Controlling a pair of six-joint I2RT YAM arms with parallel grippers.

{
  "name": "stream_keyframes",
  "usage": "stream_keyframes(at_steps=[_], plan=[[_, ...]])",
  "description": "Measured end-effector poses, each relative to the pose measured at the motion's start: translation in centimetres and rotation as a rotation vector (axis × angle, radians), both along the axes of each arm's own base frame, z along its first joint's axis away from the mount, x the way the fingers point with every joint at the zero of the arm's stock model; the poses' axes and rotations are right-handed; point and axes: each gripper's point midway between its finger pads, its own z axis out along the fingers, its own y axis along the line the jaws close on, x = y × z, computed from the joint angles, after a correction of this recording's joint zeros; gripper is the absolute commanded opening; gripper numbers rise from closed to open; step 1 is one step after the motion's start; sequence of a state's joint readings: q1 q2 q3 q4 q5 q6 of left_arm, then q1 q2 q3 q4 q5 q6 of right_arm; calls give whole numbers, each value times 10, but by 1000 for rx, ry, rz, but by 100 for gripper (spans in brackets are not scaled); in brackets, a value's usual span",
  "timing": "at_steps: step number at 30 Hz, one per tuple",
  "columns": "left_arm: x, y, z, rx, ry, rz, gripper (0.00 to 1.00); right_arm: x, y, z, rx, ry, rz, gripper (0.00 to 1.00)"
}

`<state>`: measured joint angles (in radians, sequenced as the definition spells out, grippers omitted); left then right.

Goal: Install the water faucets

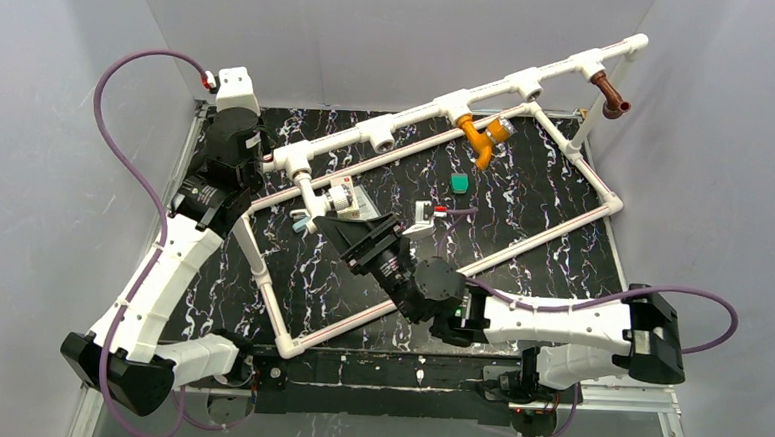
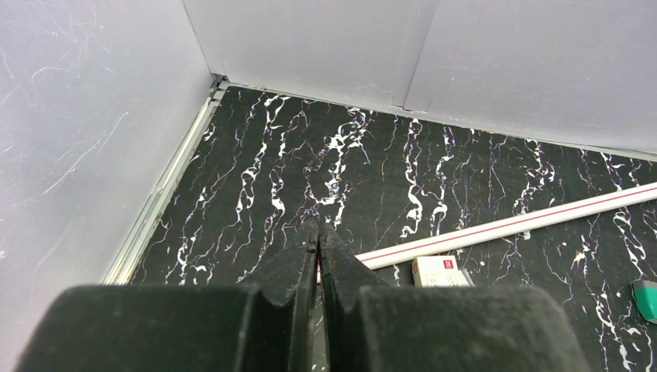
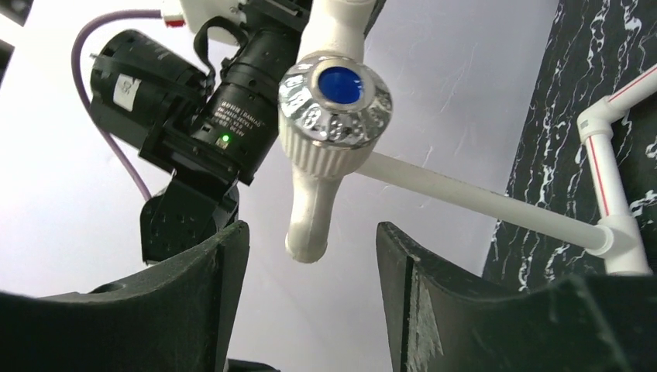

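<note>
Right gripper (image 3: pixel 311 231): jaws spread, white faucet (image 3: pixel 335 116) framed between them, untouched. Left gripper (image 2: pixel 318 242): jaws pressed together, nothing pinched, held above desk (image 2: pixel 387 178).

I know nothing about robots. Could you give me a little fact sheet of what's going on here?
White plastic pipe frame: spans black marbled table
Orange plastic faucet: on frame, middle
Reddish-brown faucet: on frame, right end
White faucet, chrome knob: at frame's left end
Right gripper: open, straddling white faucet, not touching
Left gripper: shut, empty
Small teal piece: loose on table
</note>
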<state>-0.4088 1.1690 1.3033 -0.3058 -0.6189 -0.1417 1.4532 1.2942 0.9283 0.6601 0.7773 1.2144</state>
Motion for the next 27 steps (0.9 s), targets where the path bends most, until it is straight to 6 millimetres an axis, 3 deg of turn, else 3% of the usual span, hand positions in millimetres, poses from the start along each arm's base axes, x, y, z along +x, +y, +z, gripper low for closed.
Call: stream_keyframes(at_steps=[11,27], plan=[[0,0,0,1,1,0,2,-18,-7,6,-253,-344,59,69],[1,0,0,1,1,0,2,-27,-40,6,-863,-1181,46,75]])
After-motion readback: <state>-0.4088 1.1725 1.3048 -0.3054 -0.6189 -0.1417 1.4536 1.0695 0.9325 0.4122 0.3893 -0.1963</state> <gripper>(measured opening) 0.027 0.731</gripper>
